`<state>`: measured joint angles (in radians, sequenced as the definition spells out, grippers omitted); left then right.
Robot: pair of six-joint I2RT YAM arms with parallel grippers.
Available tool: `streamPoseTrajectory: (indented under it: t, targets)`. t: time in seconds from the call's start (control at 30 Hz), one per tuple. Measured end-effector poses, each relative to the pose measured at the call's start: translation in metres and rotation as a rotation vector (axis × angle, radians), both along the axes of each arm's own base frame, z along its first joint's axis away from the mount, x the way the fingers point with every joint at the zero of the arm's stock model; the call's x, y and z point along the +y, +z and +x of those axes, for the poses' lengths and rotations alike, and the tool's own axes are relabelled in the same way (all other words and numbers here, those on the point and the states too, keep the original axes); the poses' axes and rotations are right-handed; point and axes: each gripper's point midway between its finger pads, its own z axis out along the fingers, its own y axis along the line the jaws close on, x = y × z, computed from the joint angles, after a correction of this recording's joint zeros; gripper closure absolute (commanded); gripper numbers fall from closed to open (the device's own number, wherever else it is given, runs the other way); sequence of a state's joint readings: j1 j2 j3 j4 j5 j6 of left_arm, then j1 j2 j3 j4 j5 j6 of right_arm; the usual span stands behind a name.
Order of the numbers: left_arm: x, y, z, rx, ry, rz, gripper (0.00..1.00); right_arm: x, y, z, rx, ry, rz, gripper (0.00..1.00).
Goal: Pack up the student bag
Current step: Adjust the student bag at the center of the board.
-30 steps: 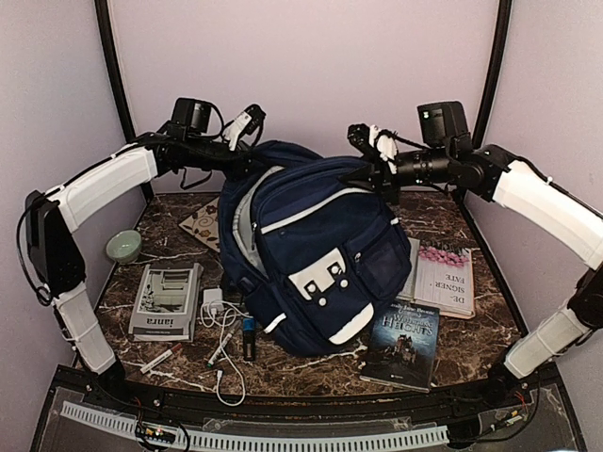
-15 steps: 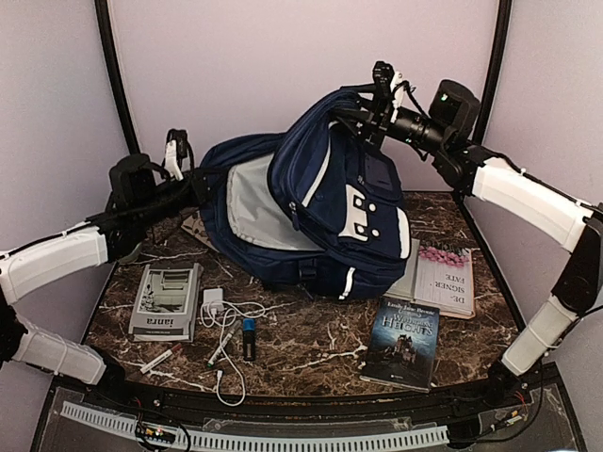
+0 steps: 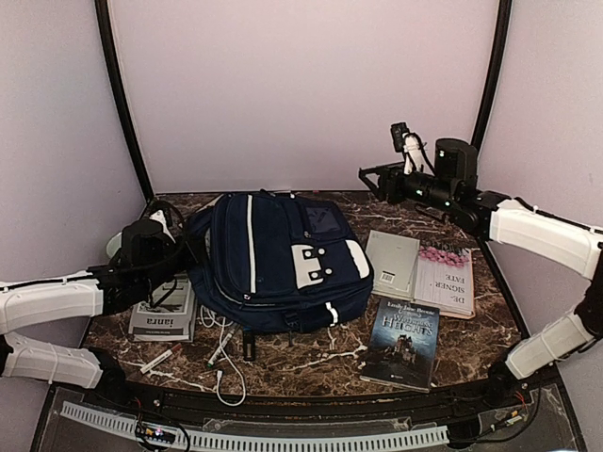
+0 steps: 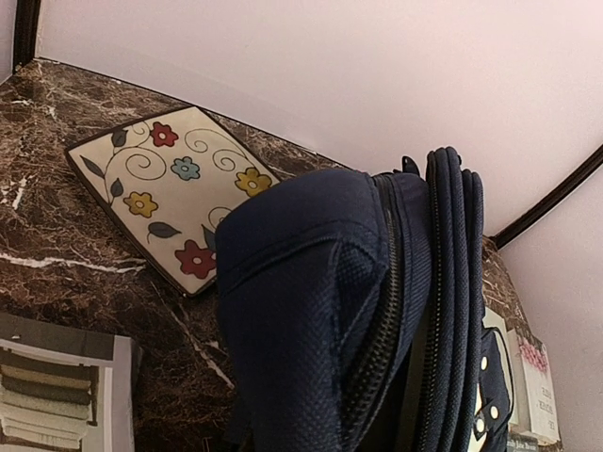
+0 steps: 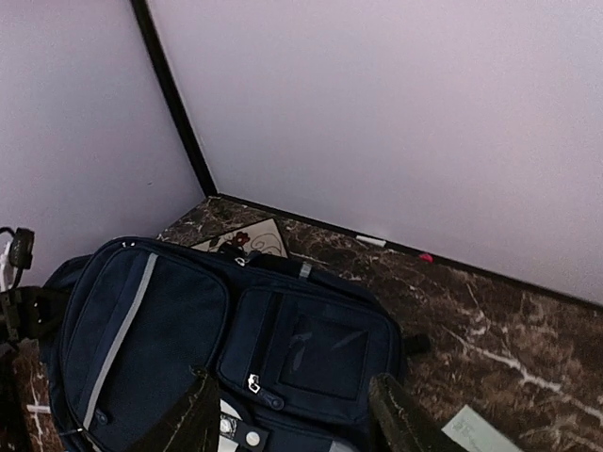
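Observation:
The student bag is a navy backpack with white trim. It lies flat on the marble table, front pockets up, and also shows in the right wrist view. My left gripper is low at the bag's left edge, shut on the bag's fabric. Navy fabric and a zipper fill the lower middle of the left wrist view and hide the fingers. My right gripper hangs open and empty in the air above the bag's back right corner. Its two dark fingers spread wide over the top pocket.
A floral tile lies behind the bag on the left. Right of the bag are a white book, a pink-flowered book and a dark novel. At the front left are a grey box, a charger cable and a marker.
Both arms held the bag up and tilted; it now lies flat on the table. My right gripper has let go, opened and drawn back. My left arm has come down with the bag.

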<state>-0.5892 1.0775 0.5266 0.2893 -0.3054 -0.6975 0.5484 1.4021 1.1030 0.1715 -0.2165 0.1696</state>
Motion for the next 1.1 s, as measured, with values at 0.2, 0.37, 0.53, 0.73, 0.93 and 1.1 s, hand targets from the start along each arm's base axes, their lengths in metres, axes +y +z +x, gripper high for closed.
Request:
streamPoseTrajectory:
  t: [0.2, 0.37, 0.53, 0.73, 0.93, 1.1]
  targets:
    - [0.005, -0.004, -0.007, -0.001, 0.020, -0.009, 1.00, -0.016, -0.117, -0.051, 0.374, -0.090, -0.073, 0.52]
    - [0.008, -0.011, -0.010, 0.002, 0.021, -0.010, 1.00, -0.014, -0.224, -0.126, 0.666, -0.054, -0.158, 0.56]
    - [0.009, -0.012, -0.014, -0.002, 0.017, -0.021, 1.00, -0.007, -0.280, -0.150, 0.850, -0.036, -0.097, 0.56]
    - [0.012, -0.010, -0.017, -0.010, 0.019, -0.050, 1.00, 0.037, -0.289, -0.113, 0.892, -0.003, -0.025, 0.56]
    - [0.004, -0.011, -0.023, -0.003, 0.016, -0.137, 1.00, 0.047, -0.276, -0.038, 0.828, -0.084, 0.043, 0.56]
    - [-0.038, -0.017, -0.038, 0.009, -0.092, -0.150, 0.82, 0.040, -0.256, 0.024, 0.754, -0.152, 0.082, 0.56]
